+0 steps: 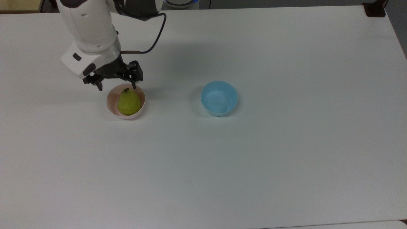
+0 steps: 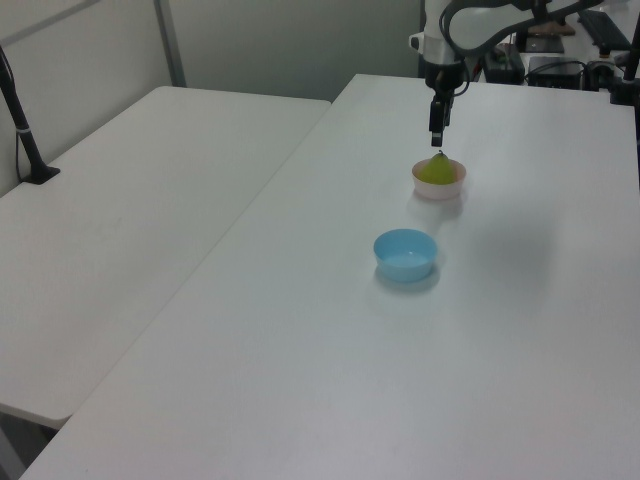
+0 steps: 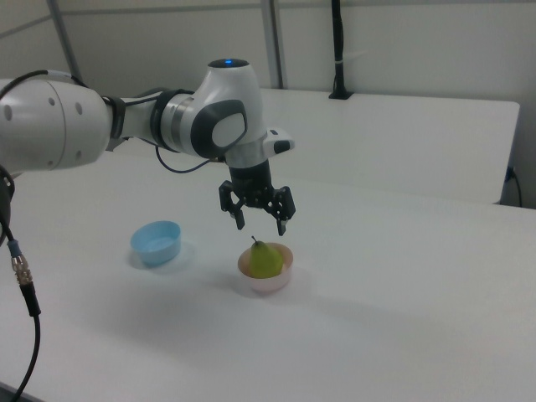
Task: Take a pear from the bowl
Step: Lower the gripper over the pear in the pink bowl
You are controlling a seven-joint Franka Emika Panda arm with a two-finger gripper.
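A yellow-green pear [image 1: 128,102] [image 3: 265,260] [image 2: 436,170] stands upright in the pale pink bowl [image 1: 111,105] [image 3: 266,283] [image 2: 439,188] on the white table. My gripper [image 1: 117,87] [image 3: 260,224] [image 2: 436,128] hangs open just above the pear's stem end, its two black fingers spread wider than the pear's top and not touching it. In the top view the gripper overlaps the bowl's upper rim; in the right view it hovers a little above the pear.
A light blue bowl [image 1: 219,98] [image 3: 157,242] [image 2: 406,254] sits empty to the pink bowl's right in the top view. A second white table [image 2: 120,220] adjoins in the left view. A black post base [image 1: 375,9] stands at the top view's top right corner.
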